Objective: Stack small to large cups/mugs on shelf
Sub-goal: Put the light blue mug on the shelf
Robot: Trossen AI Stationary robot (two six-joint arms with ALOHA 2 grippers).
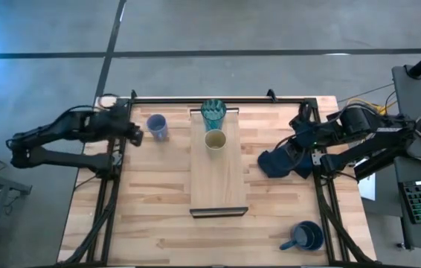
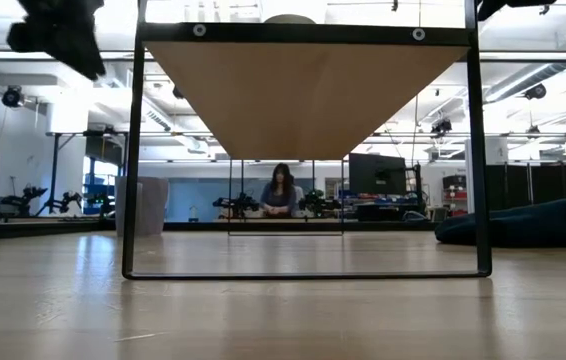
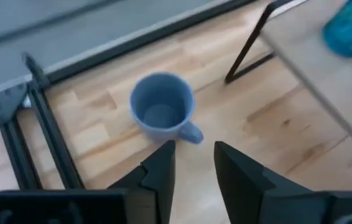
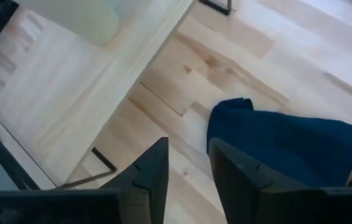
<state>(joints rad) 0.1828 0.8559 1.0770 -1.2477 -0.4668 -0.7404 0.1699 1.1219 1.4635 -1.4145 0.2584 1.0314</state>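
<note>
The shelf [image 1: 219,179] stands mid-bench with two vessels on its far end: the teal ribbed glass [image 1: 213,114] at the very end and the small tan cup [image 1: 215,140] just beside it, nearer the middle. The pale blue-grey mug [image 1: 157,126] sits upright on the bench [image 1: 151,208], left of the shelf and apart from it. The dark blue handled mug [image 1: 306,237] is well away at the near right corner of the bench.

The left gripper [image 1: 135,135] hovers just beside the blue-grey mug, jaws parted narrowly and holding nothing; its wrist view looks down into the mug [image 3: 162,110] with the handle pointing toward the fingers [image 3: 158,174]. The right gripper [image 1: 300,152] waits over the dark navy cloth [image 1: 279,162], jaws also slightly apart and empty.

The likely step is a grasp of the blue-grey mug. The risk lies in that narrow opening: it looks tighter than the mug's body, so closing in without widening could shove or tip the mug toward the bench rail. The handle faces the fingers and may catch one, twisting the mug. Later, carrying it onto the shelf, the shelf's raised edge and the two vessels crowded at the far end leave room for a knock, though how much space remains there is hard to judge from above.
</note>
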